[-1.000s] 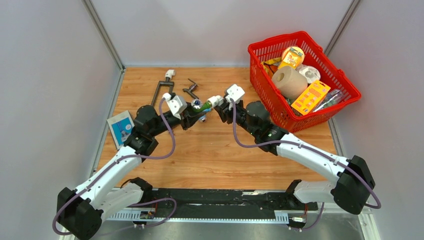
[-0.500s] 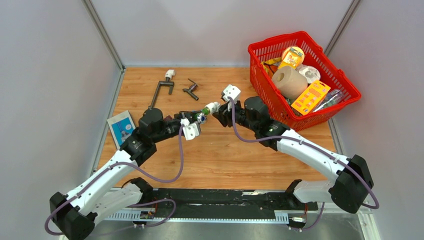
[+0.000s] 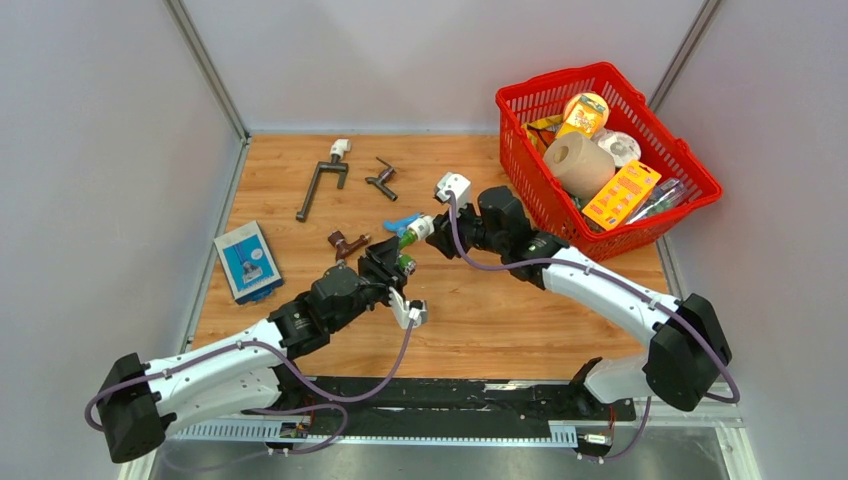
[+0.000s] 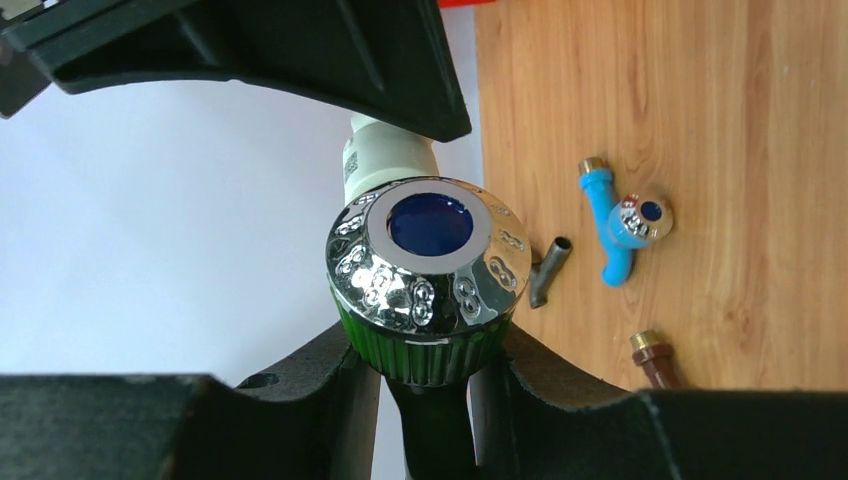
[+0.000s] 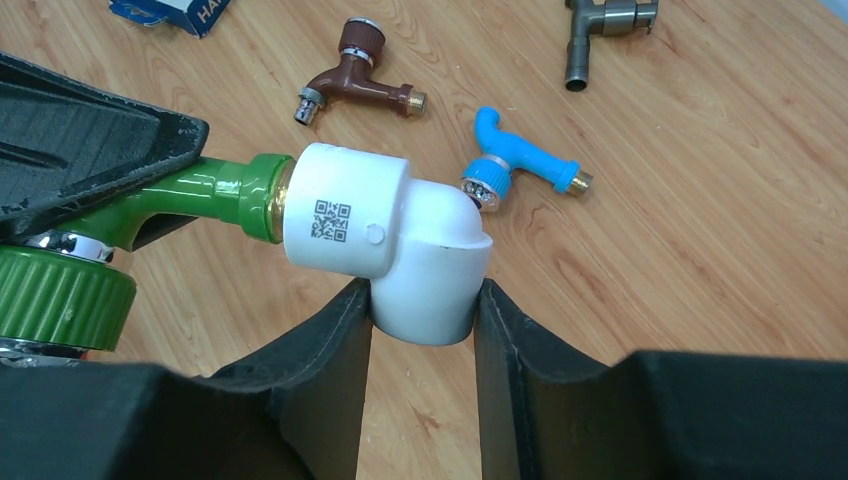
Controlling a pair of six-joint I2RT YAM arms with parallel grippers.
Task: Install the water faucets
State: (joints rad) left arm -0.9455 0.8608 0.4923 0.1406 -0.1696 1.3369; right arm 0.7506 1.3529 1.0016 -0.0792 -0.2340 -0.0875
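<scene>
Left wrist view shows the left gripper closed narrowly on the green faucet, its fingers pinching the green body just under the chrome cap with the blue centre. In the right wrist view the right gripper clamps the lower socket of the white elbow fitting, one finger pressed on each side. The green faucet's inlet end sits in the elbow's other socket, at 9 o'clock from the elbow, with a brass ring showing at the joint. The two parts are held off the wooden table, between the two wrists in the top view. From that joined pair in the top view, the blue faucet lies just beside it at 12 o'clock, the brown faucet near at 9 o'clock, and the dark grey faucet farther off at 11 o'clock. A blue box lies well apart at 9 o'clock, and a red basket of goods stands at 2 o'clock.
</scene>
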